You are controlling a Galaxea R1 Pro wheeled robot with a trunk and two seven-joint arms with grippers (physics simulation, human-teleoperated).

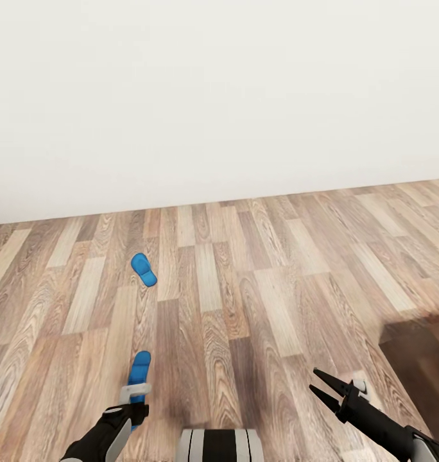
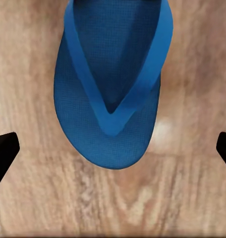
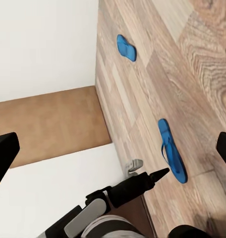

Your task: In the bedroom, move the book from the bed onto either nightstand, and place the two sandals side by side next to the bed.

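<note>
A wood-plank floor [image 1: 258,301], its boards streaked grey-brown with swirling grain, runs up to a plain white wall [image 1: 219,96] in the head view. Two flat, bright blue sandals lie on it, well apart: the far sandal [image 1: 144,269], a smooth rounded oval, rests at about 11 o'clock from the robot's base, while the near sandal [image 1: 140,372] lies at roughly 10 o'clock, just ahead of the left gripper [image 1: 135,399]. The left wrist view looks straight down on the near sandal's finely dimpled sole and V-shaped thong strap (the strap reads blue here), with the two dark fingertips [image 2: 4,151] spread wide to either side, clear of it and gripping nothing. The right gripper [image 1: 325,387], at 2 o'clock, hangs above the boards with its pointed black fingers parted and empty. A dark brown wooden corner [image 1: 425,366] sits at the frame's right edge; what it belongs to cannot be told. The right wrist view takes in both sandals and the left arm [image 3: 123,191].
</note>
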